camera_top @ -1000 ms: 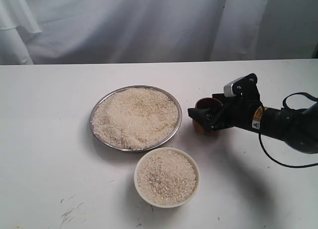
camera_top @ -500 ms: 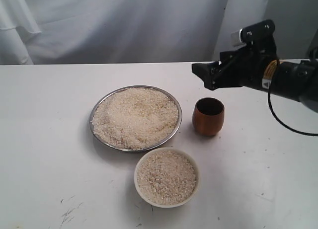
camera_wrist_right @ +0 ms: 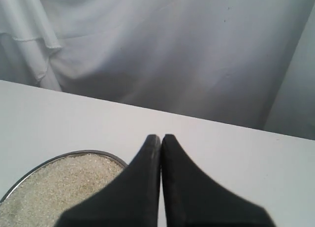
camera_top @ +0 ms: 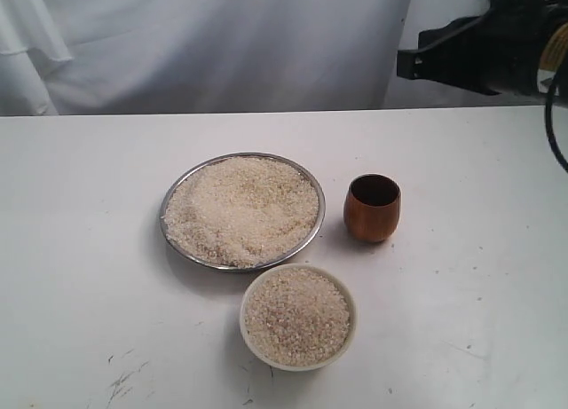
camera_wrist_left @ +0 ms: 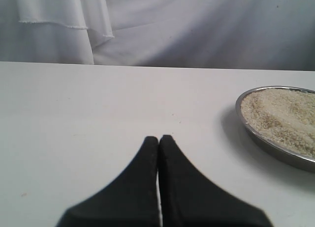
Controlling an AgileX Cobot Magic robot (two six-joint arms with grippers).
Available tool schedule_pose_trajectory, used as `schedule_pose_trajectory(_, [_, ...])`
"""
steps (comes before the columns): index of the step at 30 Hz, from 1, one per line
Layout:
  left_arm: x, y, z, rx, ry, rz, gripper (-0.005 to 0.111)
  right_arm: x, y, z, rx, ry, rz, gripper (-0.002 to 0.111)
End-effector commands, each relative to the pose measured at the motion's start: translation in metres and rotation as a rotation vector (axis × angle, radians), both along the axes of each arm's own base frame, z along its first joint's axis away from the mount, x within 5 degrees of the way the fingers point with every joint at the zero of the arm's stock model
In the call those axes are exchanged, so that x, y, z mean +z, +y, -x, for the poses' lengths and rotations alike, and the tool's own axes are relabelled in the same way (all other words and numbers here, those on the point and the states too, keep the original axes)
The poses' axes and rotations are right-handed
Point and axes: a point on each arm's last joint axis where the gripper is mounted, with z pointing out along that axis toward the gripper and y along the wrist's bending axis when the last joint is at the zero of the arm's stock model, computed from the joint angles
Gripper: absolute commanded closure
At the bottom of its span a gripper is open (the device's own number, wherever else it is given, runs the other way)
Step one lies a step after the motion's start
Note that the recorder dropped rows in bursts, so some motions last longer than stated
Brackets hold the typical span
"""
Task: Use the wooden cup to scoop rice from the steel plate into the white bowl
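The steel plate lies mid-table, heaped with rice. In front of it sits the white bowl, also full of rice. The wooden cup stands upright and free to the right of the plate, dark inside. My right gripper hangs high at the upper right, well above and to the right of the cup, shut with nothing in it; below it the right wrist view shows the plate's rim. My left gripper is shut and empty over bare table, the plate off to one side; the exterior view does not show it.
A white cloth backdrop hangs behind the table's far edge. The white table has a few dark scuff marks near its front left. A black cable trails from the right arm at the right edge.
My right gripper let go of the wooden cup, left it standing by the plate, then rose up and back to the upper right and shut.
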Motion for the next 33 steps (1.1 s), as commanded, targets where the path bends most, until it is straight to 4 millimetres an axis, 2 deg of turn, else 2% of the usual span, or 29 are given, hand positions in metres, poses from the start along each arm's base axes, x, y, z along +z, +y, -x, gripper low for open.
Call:
schedule_pose_trajectory(1, [-0.001, 0.000, 0.000, -0.001, -0.007, 0.004, 0.107, 0.018, -0.003, 0.010, -0.017, -0.022, -0.068, 0.108])
schedule_pose_trajectory(5, [-0.001, 0.000, 0.000, -0.001, -0.007, 0.004, 0.107, 0.019, -0.004, 0.011, -0.019, -0.025, -0.066, 0.108])
schedule_pose_trajectory(8, [-0.001, 0.000, 0.000, -0.001, -0.007, 0.004, 0.107, 0.017, -0.006, 0.011, -0.025, -0.036, 0.002, 0.108])
schedule_pose_trajectory(11, [-0.001, 0.000, 0.000, -0.001, -0.007, 0.004, 0.107, 0.019, -0.018, 0.018, -0.117, 0.016, 0.044, 0.108])
schedule_pose_trajectory(13, [-0.001, 0.000, 0.000, -0.001, -0.007, 0.004, 0.107, 0.025, -0.029, 0.033, -0.186, 0.055, 0.009, 0.108])
schedule_pose_trajectory(16, [-0.001, 0.000, 0.000, -0.001, -0.007, 0.004, 0.107, 0.032, -0.047, 0.058, -0.208, 0.009, -0.007, 0.108])
schedule_pose_trajectory(21, [-0.001, 0.000, 0.000, -0.001, -0.007, 0.004, 0.107, 0.030, -0.084, 0.095, -0.316, -0.041, -0.056, 0.108])
schedule_pose_trajectory(26, [-0.001, 0.000, 0.000, -0.001, -0.007, 0.004, 0.107, 0.014, -0.117, 0.141, -0.446, -0.098, -0.127, 0.108])
schedule_pose_trajectory(29, [-0.001, 0.000, 0.000, -0.001, -0.007, 0.004, 0.107, 0.001, -0.127, 0.168, -0.487, -0.151, -0.150, 0.108])
schedule_pose_trajectory(33, [-0.001, 0.000, 0.000, -0.001, -0.007, 0.004, 0.107, -0.023, -0.133, 0.191, -0.527, -0.174, -0.155, 0.108])
